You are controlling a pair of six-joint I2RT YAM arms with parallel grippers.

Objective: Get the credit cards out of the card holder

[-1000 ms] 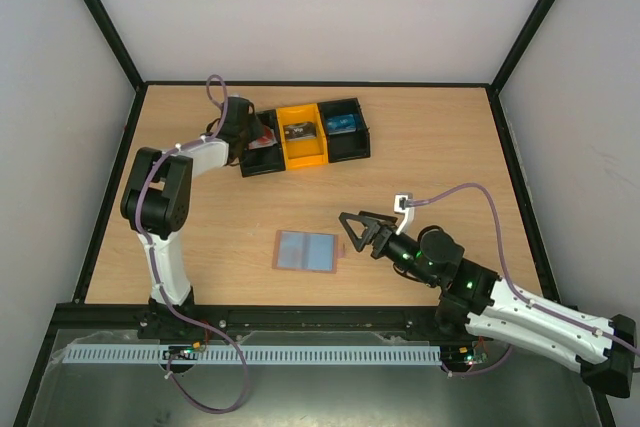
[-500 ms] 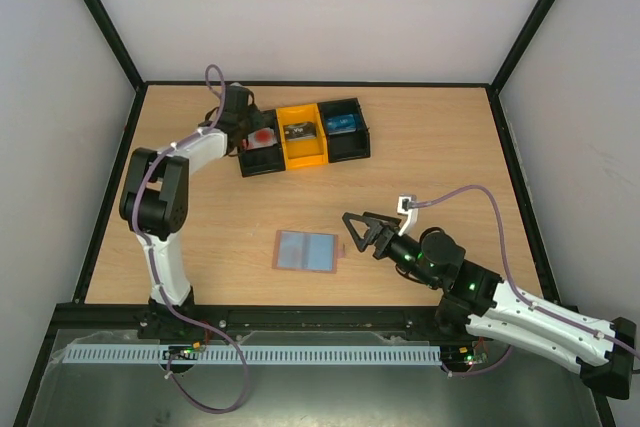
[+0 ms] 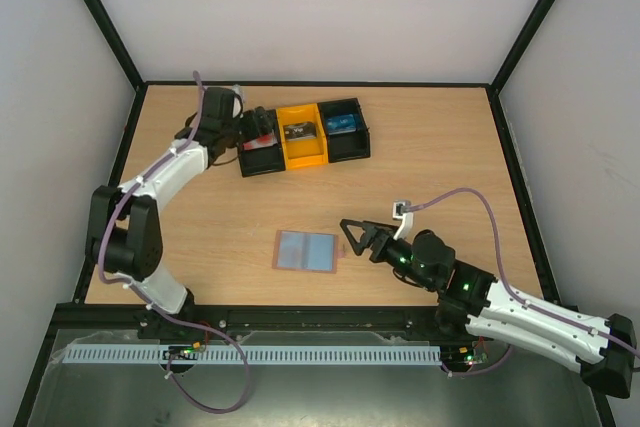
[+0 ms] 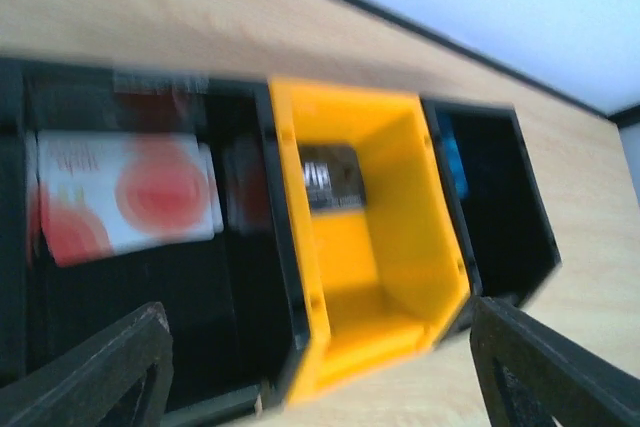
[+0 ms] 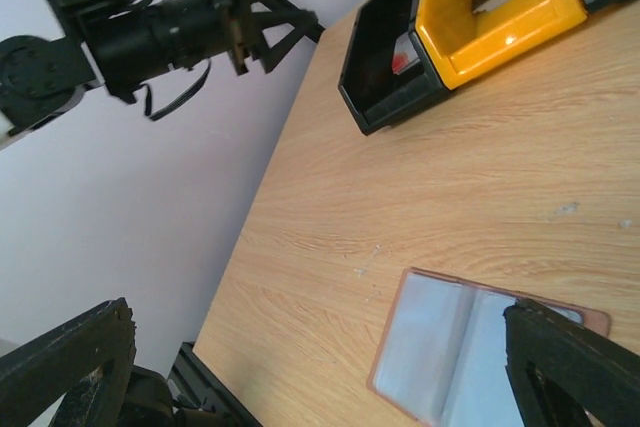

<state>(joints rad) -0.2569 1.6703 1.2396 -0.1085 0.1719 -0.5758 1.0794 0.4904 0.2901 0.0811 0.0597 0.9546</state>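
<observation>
The card holder [image 3: 306,250] lies open and flat on the table, blue-grey panels up, and shows again in the right wrist view [image 5: 470,347]. My right gripper [image 3: 347,235] [image 5: 318,315] hovers open just right of it, holding nothing. Pale credit cards with red round marks [image 4: 130,197] [image 3: 262,137] lie in the left black compartment of the tray [image 3: 300,159]. My left gripper [image 3: 256,128] [image 4: 315,315] is open at that compartment's left end, empty; its view is blurred.
The tray's yellow middle bin [image 4: 380,247] [image 5: 500,7] holds a dark card [image 4: 325,177]. Its right black compartment [image 3: 342,127] holds something blue. The left arm's gripper head [image 5: 225,17] appears at the top left of the right wrist view. Walls enclose the table.
My left gripper has opened and risen above the tray's left compartment, leaving a pale card there. The right gripper has barely shifted beside the card holder.
</observation>
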